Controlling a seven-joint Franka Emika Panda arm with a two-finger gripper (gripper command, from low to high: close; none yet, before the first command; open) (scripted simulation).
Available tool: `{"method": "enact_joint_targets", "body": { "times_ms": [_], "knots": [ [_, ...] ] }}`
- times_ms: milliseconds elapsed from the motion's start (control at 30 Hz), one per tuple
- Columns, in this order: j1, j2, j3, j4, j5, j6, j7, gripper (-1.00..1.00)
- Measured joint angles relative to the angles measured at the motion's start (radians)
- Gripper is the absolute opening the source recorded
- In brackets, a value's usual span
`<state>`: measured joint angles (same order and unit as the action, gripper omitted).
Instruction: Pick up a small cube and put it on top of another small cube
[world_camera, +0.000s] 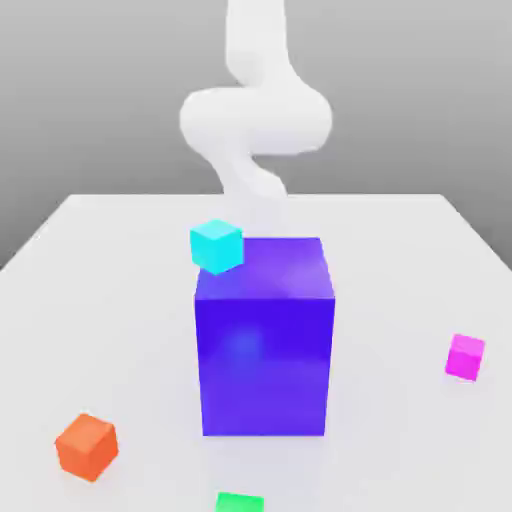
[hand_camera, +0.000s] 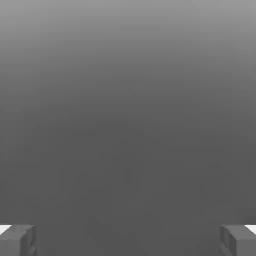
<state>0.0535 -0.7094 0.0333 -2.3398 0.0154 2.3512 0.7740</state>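
Note:
The small magenta-pink cube (world_camera: 465, 357) sits on the white table near the exterior view's right edge, apart from everything else. A cyan cube (world_camera: 217, 246) shows at the upper left corner of the big blue-violet block (world_camera: 265, 335), seemingly on top of it. An orange cube (world_camera: 86, 446) lies at the front left. My white arm (world_camera: 255, 120) curls down at the back and passes behind the block. In the hand view my gripper (hand_camera: 128, 240) is open, its grey fingertips (hand_camera: 17, 240) set wide apart with only plain grey background between them.
A green cube (world_camera: 239, 502) peeks in at the front edge of the exterior view. The tall blue-violet block stands mid-table between my arm and the front cubes. The white table (world_camera: 400, 260) spreads wide to either side of it.

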Motion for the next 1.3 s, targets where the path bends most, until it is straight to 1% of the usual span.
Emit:
{"method": "enact_joint_targets", "body": {
  "times_ms": [233, 433, 567, 700, 733, 800, 933, 967, 1133, 1167, 1200, 1300],
  "knots": [
    [0.148, 0.257, 0.116, -0.113, 0.031, 0.146, -0.065, 0.0],
    [0.263, 0.472, 0.231, -0.208, 0.023, 0.269, -0.094, 0.0],
    [0.332, 0.619, 0.312, -0.272, -0.018, 0.351, -0.088, 0.0],
    [0.434, 0.773, 0.358, -0.334, -0.116, 0.431, -0.042, 0.0],
    [0.455, 0.812, 0.354, -0.345, -0.149, 0.452, -0.023, 0.0],
    [0.502, 0.888, 0.305, -0.343, -0.223, 0.501, 0.028, 0.0],
    [0.625, 1.031, 0.159, -0.313, -0.344, 0.609, 0.12, 0.0],
    [0.648, 1.054, 0.134, -0.308, -0.361, 0.628, 0.133, -1.0],
    [0.648, 1.054, 0.134, -0.308, -0.363, 0.628, 0.135, -1.0],
    [0.658, 1.066, 0.121, -0.305, -0.371, 0.638, 0.142, -1.0],
    [0.647, 1.055, 0.134, -0.308, -0.367, 0.628, 0.139, -1.0],
    [0.591, 0.968, 0.208, -0.329, -0.283, 0.562, 0.073, -1.0]
  ]
}}
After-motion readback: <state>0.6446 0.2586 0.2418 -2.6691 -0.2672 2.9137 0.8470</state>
